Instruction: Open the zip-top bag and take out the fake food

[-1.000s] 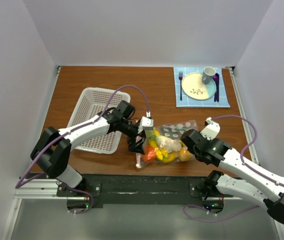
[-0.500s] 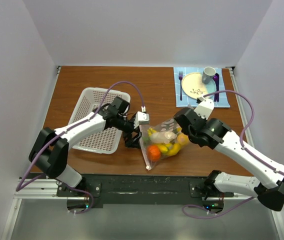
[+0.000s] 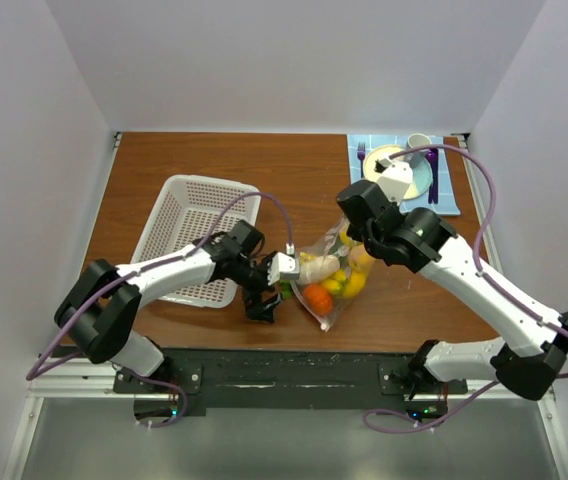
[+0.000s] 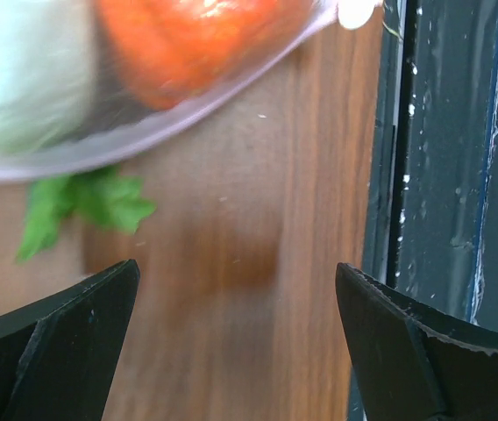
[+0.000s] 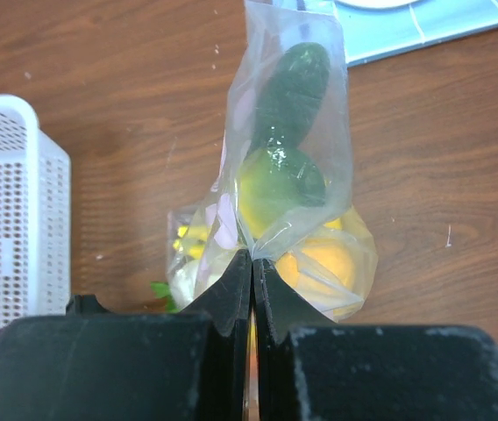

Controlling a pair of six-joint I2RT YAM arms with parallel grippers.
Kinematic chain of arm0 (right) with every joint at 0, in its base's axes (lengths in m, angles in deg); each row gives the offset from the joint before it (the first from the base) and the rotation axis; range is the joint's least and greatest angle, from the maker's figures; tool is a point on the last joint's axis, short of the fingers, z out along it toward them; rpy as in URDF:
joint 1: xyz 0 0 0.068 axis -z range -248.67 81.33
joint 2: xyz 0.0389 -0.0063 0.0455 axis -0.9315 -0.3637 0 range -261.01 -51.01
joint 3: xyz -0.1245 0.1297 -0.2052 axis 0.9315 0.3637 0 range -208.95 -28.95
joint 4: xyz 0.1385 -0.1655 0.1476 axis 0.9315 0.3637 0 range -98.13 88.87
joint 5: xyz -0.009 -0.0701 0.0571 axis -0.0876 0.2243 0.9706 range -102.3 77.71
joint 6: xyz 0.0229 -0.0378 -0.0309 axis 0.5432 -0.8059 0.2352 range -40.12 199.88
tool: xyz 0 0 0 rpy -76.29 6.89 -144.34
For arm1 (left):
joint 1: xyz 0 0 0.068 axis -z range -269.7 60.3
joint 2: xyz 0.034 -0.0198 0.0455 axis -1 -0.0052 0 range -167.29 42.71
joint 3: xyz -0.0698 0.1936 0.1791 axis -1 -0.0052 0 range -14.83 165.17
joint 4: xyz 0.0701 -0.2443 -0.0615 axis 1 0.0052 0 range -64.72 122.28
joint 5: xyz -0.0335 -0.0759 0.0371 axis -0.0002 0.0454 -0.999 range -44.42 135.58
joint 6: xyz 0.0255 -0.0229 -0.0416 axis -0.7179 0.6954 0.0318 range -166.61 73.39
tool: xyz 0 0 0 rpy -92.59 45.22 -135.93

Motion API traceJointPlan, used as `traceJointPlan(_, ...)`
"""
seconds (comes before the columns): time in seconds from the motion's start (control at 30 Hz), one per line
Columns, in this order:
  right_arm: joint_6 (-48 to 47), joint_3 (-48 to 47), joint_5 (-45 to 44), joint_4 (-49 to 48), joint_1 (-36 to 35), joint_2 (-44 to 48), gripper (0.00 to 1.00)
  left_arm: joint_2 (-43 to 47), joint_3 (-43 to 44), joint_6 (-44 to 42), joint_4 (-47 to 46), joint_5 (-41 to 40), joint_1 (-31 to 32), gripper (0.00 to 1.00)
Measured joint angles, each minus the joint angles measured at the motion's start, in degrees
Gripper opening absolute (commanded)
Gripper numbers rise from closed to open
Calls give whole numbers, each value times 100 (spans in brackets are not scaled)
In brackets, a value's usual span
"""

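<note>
Brown wood table, white walls; right pincer clamps zip-top bag; left pincer spread, empty.

Layout on the surface
The fake food sits in the zip-top bag; basket left of it, plate behind right.
</note>
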Motion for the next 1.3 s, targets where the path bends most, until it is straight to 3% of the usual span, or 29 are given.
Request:
traceJointPlan(0.37, -68, 101, -131, 240, 0, 350, 0, -511, 326, 411, -745, -1019, 232, 100)
traceJointPlan(0.7, 457, 1799, 13, 385, 0, 992, 0, -1340, 855, 428, -1305, -1307, 186, 98)
traceJointPlan(0.8, 577, 1987, 33, 494, 0, 1180, 0, -1541, 931, 352, -1353, -1318, 164, 89)
traceJointPlan(0.9, 643, 2061, 35, 522, 0, 1355, 0, -1644, 1032, 297, -1377, -1298, 129, 67)
traceJointPlan(0.93, 660, 2072, 35, 538, 2, 1392, 0, -1655, 1056, 289, -1364, -1274, 116, 53)
traceJointPlan(1.03, 695, 2103, 35, 551, 2, 1397, 0, -1683, 1180, 229, -1198, -1113, 81, 32)
traceJointPlan(1.1, 702, 2135, 35, 555, 4, 1386, 0, -1700, 1342, 131, -990, -986, 72, 28)
traceJointPlan(1.2, 702, 2155, 37, 568, 7, 1388, 0, -1722, 1598, -81, -640, -815, 72, 13)
traceJointPlan(1.23, 702, 2157, 35, 568, 7, 1388, 0, -1720, 1633, -164, -551, -765, 72, 4)
traceJointPlan(1.3, 702, 2164, 35, 566, 7, 1388, 0, -1718, 1644, -280, -391, -706, 72, 0)
